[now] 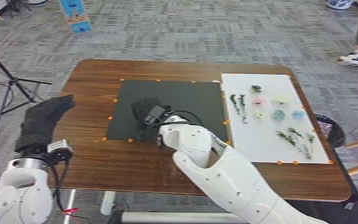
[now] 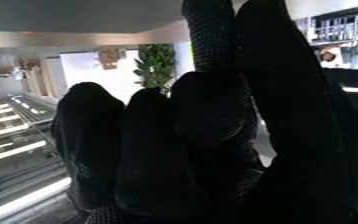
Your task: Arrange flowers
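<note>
"Item one, my left hand?"

"Left hand (image 1: pixel 47 117), black glove: released, straight and relaxed, by the left edge of the brown table (image 1: pixel 94 172)."

"Item two, my right hand?"

"Right hand (image 1: pixel 145 111), black glove: over the black mat (image 1: pixel 180 92), toward its left side. Clenched, released or grasping, I cannot tell from here. Nor can I tell whether it touches the mat."

"And the flower stock?"

"All I can list lies on the white board (image 1: pixel 246 155), right of the mat. Far end: one small dark green piece (image 1: pixel 256 88). Left side: two slender dark stems (image 1: pixel 243 107), set side by side. Middle, farther row: one pink flower (image 1: pixel 258 101), with one pale yellow flower (image 1: pixel 281 100) to its right. Middle, nearer row, left to right: one small yellowish bloom (image 1: pixel 260 115), one teal flower (image 1: pixel 278 115), one light blue flower (image 1: pixel 298 115). Near end, toward the right: leafy green sprigs (image 1: pixel 295 141)."

"Fittings?"

"Orange markers (image 1: pixel 111 118), small, along the edges of both mat and board."
</note>
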Available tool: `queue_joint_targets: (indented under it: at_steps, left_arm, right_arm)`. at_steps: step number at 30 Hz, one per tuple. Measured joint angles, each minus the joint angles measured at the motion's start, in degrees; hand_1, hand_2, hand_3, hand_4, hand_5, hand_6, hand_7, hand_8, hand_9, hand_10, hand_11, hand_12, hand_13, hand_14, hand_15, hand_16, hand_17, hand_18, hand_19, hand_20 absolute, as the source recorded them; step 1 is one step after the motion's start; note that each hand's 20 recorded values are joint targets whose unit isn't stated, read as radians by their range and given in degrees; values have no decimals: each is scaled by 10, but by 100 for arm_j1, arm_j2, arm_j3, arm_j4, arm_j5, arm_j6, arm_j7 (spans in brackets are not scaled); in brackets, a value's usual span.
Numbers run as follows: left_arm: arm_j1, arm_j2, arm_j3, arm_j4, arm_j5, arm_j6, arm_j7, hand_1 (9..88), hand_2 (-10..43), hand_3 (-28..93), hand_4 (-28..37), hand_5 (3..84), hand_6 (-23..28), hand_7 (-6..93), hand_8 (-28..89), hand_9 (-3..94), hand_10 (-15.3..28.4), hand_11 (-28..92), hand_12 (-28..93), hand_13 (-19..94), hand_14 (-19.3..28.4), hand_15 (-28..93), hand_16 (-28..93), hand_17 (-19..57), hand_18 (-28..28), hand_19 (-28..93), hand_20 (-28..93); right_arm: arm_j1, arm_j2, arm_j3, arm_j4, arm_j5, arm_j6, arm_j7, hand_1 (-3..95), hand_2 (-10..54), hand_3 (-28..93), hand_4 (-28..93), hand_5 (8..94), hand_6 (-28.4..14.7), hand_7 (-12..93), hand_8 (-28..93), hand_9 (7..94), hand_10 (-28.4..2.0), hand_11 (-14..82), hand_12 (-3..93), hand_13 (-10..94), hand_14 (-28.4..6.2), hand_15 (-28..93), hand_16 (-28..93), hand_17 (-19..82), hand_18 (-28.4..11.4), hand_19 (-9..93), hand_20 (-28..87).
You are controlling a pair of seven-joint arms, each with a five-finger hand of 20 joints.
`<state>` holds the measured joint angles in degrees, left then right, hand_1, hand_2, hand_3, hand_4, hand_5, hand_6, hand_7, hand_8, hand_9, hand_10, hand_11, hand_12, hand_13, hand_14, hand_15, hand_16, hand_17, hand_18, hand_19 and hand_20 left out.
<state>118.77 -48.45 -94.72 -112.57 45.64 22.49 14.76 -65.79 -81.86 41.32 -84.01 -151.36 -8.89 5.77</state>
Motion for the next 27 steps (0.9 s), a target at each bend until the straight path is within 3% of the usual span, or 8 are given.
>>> queue_joint_targets:
  at_steps: [6, 10, 12, 14, 16, 21, 27]
  left_arm:
    - [-15, 0, -14, 32, -82, 11, 5, 265, 70, 728, -256, 552, 15, 191, -71, 530, 135, 208, 154, 377, 129, 114, -2, 109, 66, 28, 184]
    - [-70, 0, 24, 46, -83, 13, -6, 263, 63, 728, -257, 552, 15, 191, -71, 529, 136, 209, 155, 377, 128, 114, -2, 108, 67, 27, 185]
    - [-78, 1, 24, 46, -83, 15, -7, 262, 59, 728, -256, 552, 15, 191, -71, 530, 136, 208, 154, 375, 128, 114, -2, 106, 67, 27, 185]
    - [-76, 1, 15, 42, -81, 17, -11, 261, 56, 728, -256, 552, 15, 191, -71, 529, 135, 208, 154, 375, 128, 114, -2, 106, 68, 26, 185]
    - [-69, 0, -3, 35, -79, 21, -17, 262, 54, 727, -256, 551, 16, 191, -71, 529, 135, 208, 154, 375, 128, 113, -2, 105, 68, 26, 186]
    - [-36, 0, -47, 8, -77, 40, -26, 262, 53, 727, -256, 551, 15, 190, -71, 528, 135, 208, 155, 374, 128, 113, -1, 104, 69, 26, 186]
    - [46, -20, -115, -53, -76, 44, -27, 261, 51, 727, -256, 549, 15, 191, -70, 526, 134, 208, 156, 375, 129, 114, -1, 103, 69, 25, 185]
  right_arm:
    - [8, -83, -2, 82, 53, 135, 50, 558, -95, 584, -109, 841, -10, 222, 281, 868, -72, 613, 531, 896, -63, 763, 474, 686, -193, 932, 709]
    - [8, -91, -31, 60, 105, 135, 113, 484, -79, 601, -63, 827, 8, 231, 273, 858, -83, 593, 515, 887, -69, 740, 471, 667, -198, 932, 690]
    - [9, -69, -64, 4, 176, 106, 172, 390, -19, 646, -68, 812, 2, 250, 211, 854, -91, 575, 505, 878, -76, 725, 472, 651, -205, 932, 676]
    - [13, -22, -102, -81, 311, 81, 222, 344, 20, 660, -62, 804, -2, 279, 74, 854, -97, 546, 489, 873, -80, 707, 469, 637, -208, 932, 661]
    - [27, 57, -151, -198, 583, 71, 300, 310, 45, 666, -52, 792, -9, 289, -30, 868, -113, 437, 415, 863, -79, 683, 463, 618, -208, 932, 637]
    - [60, 341, -199, -609, 1212, -93, 452, 273, 53, 666, -36, 743, -19, 270, -35, 867, -132, 226, 282, 854, -79, 668, 454, 604, -203, 932, 606]
    - [38, 549, 102, -877, 1639, -959, 414, 241, 57, 673, -9, 719, -26, 299, -19, 813, -143, 125, 215, 855, -81, 671, 435, 604, -205, 932, 597]
